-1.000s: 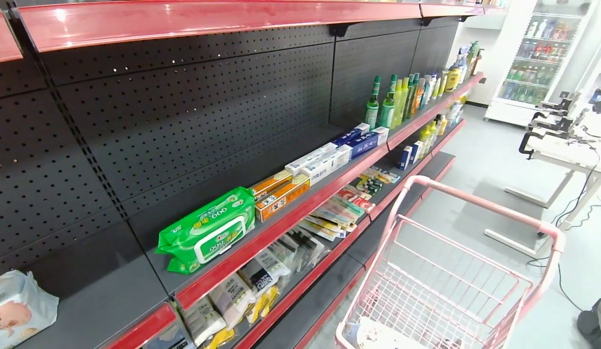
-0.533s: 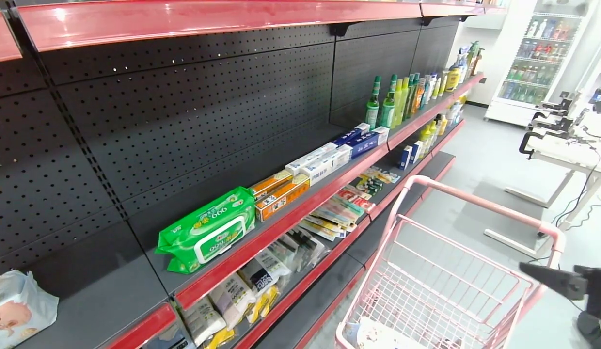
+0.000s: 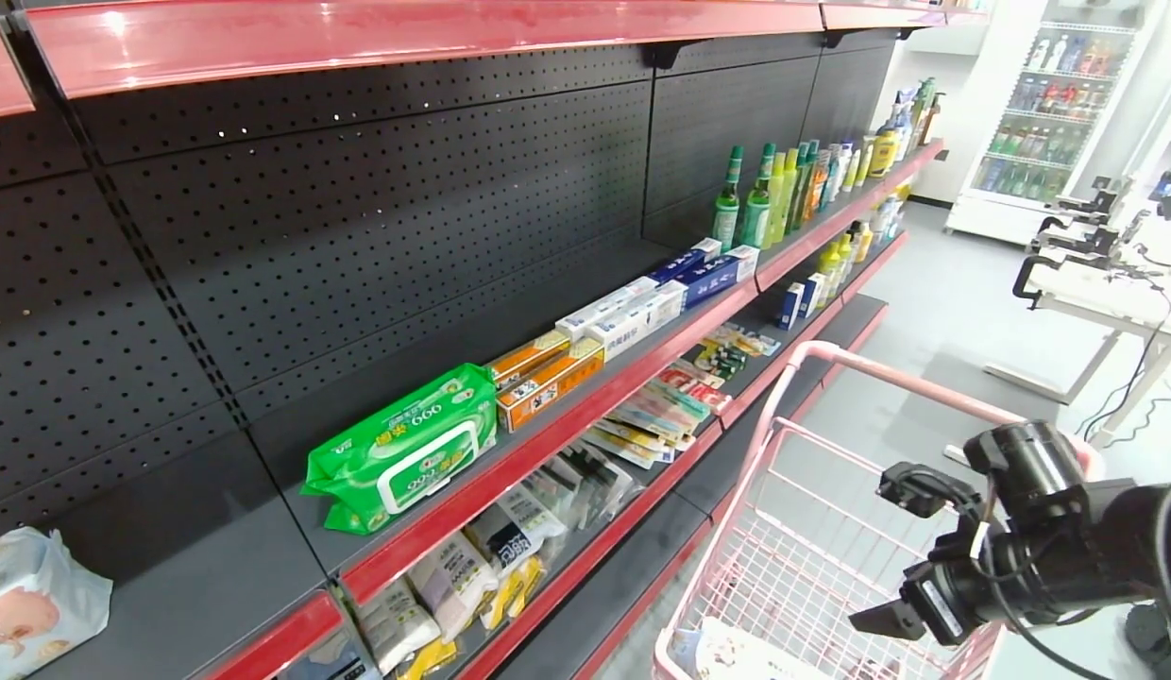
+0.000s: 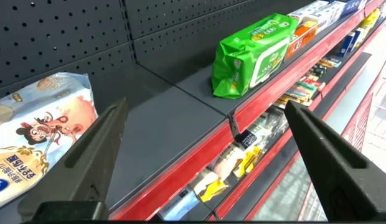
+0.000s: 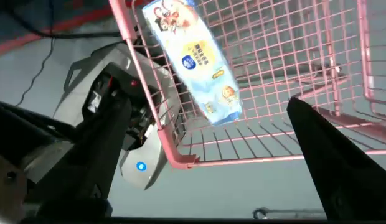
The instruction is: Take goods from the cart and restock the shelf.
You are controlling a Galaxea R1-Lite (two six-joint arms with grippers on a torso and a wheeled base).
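Head camera looks forward and down from farther back. Left wrist camera faces the green plastic wipes pack ahead of the left gripper; right wrist camera peers down into the pink wire cart below the right gripper. Head view shares both.

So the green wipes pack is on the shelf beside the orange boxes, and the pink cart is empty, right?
Not quite. The green wipes pack does lie on the shelf beside the orange boxes, but the pink cart is not empty: the right wrist view shows a blue-and-white pack lying in it.
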